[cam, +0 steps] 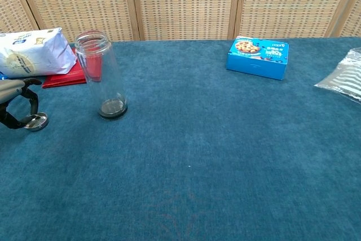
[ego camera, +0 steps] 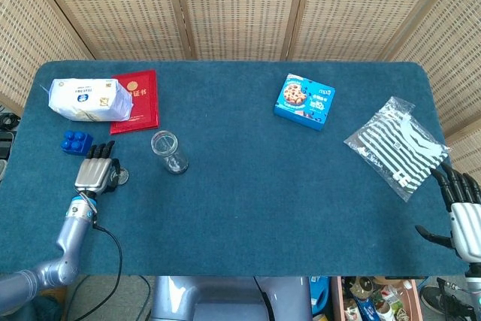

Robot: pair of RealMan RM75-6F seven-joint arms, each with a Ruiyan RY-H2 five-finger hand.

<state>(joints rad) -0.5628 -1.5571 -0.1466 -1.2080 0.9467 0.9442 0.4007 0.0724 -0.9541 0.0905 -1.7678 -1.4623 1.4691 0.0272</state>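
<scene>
While the right hand (ego camera: 464, 208) hangs with fingers spread and nothing in them off the table's near right edge, the left hand (ego camera: 96, 173) curls its fingers (cam: 32, 101) onto the small metal lid (cam: 36, 121), near left, just left of the upright glass jar (cam: 104, 75).

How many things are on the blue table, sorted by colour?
Blue: 2, the cookie box and the toy brick
Red: 1, the booklet
White: 1, the soft packet
Clear: 1, the jar
Silver: 1, the small lid
Striped: 1, the bagged cloth
Total: 7
</scene>
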